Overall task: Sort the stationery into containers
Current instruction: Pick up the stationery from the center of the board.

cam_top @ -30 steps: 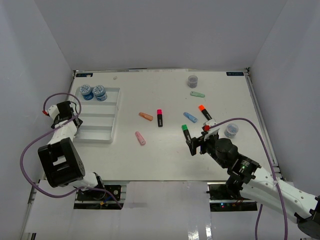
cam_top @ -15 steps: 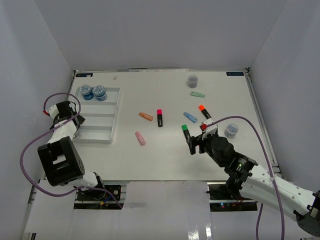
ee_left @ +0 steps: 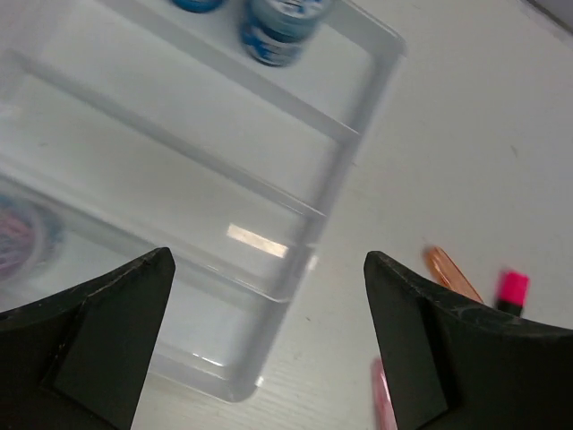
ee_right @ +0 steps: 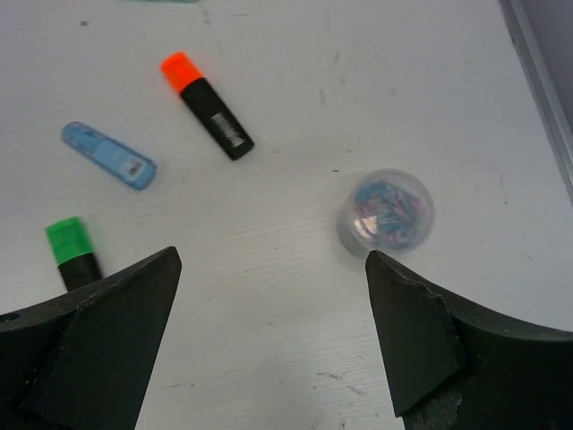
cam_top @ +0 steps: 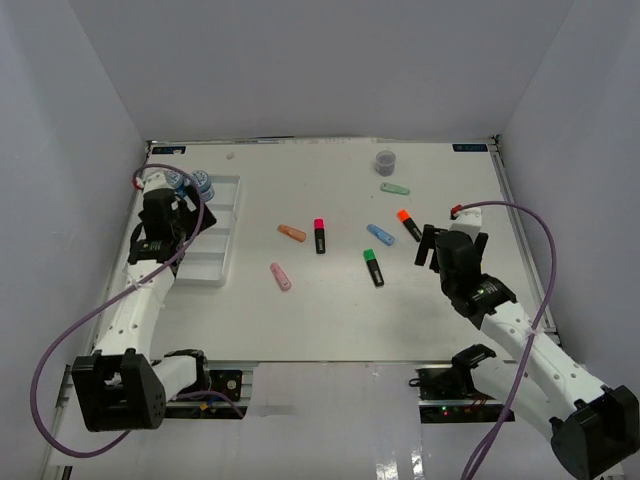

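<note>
From above, my left gripper (cam_top: pixel 172 220) hangs over the white tray (cam_top: pixel 231 225) at the left side of the table (cam_top: pixel 330 310). A blue jar (cam_top: pixel 203 184) stands in the tray's far compartment. Loose on the table lie an orange marker (cam_top: pixel 291 233), a pink highlighter (cam_top: pixel 320 236), a pink marker (cam_top: pixel 281 276), a green highlighter (cam_top: pixel 373 267), a blue marker (cam_top: pixel 379 235), an orange highlighter (cam_top: pixel 408 224) and a green marker (cam_top: pixel 395 188). A grey jar (cam_top: pixel 385 159) stands near the far edge. My right gripper (cam_top: pixel 450 243) sits just right of the orange highlighter.

Through my left wrist camera, my fingers (ee_left: pixel 98 340) stand wide apart with nothing between them, above the tray's (ee_left: pixel 358 134) long compartments. The blue jar (ee_left: pixel 282 27) is in the far compartment, with a second blue jar (ee_left: pixel 199 4) beside it, cut off by the frame. Outside the tray I see the orange marker (ee_left: pixel 452 273), the pink highlighter's cap (ee_left: pixel 512 291) and the pink marker (ee_left: pixel 380 394).

Through my right wrist camera, my fingers (ee_right: pixel 98 349) are also spread wide and hold nothing. A small clear jar of coloured clips (ee_right: pixel 387 212) stands on the table just beyond the tip of the finger on the right of the view. They do not touch. To its left lie the orange highlighter (ee_right: pixel 206 106), the blue marker (ee_right: pixel 107 154) and the green highlighter (ee_right: pixel 72 251), the last just beside my other finger.
</note>
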Motion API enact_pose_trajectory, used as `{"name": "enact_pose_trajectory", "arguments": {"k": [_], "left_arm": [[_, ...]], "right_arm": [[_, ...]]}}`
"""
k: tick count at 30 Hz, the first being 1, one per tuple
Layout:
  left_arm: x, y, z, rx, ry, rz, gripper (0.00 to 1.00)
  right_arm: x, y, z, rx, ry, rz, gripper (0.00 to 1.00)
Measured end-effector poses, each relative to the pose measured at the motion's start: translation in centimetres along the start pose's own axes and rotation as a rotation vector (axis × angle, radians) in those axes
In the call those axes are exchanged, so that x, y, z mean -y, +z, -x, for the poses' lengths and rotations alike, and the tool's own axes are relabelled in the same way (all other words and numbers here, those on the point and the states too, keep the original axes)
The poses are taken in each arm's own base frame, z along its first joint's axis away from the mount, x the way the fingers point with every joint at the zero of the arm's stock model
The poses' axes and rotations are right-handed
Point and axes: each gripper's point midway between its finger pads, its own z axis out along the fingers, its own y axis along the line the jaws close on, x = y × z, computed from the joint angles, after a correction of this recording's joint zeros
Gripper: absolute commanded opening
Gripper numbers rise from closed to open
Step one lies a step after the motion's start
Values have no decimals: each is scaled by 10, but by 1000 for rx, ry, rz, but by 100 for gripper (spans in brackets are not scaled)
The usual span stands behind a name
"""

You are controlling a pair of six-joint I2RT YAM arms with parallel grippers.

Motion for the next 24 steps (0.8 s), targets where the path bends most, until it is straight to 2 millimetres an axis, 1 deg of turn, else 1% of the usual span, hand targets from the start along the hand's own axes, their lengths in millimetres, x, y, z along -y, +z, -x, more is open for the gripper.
{"name": "enact_pose_trajectory", "arguments": {"k": [1,2,5,8,11,14,15,18,20,23,24], "left_arm": [[21,-7,-6,-9,46,-74,98],[39,-14,-10,-14,82,-135,98],[85,-42,-22,-17,178,-336,98],[107,-69,-36,-12,239,-477,98],[111,-86,-50,-5,273,-547,98],[107,-94,-64,-10,292,-567,98],[107,-94,-65,-13,294,-567,98],[105,-94,-64,-5,294,-557,98],[104,-93,-64,-1,293,-547,98],[103,-92,-63,2,292,-540,98],[103,-92,-63,3,292,-538,98]], "right_arm": [[10,4,-1,-11,16,-41,90],[21,8,-3,-23,35,-83,90],[47,18,-12,-68,81,-182,90],[71,25,-23,-114,125,-271,90],[87,30,-31,-150,158,-323,90],[97,37,-38,-194,179,-353,90],[99,41,-41,-212,186,-356,90],[100,50,-51,-264,195,-356,90],[97,54,-58,-296,189,-346,90],[93,59,-67,-329,185,-330,95],[92,61,-68,-334,186,-324,100]]}}
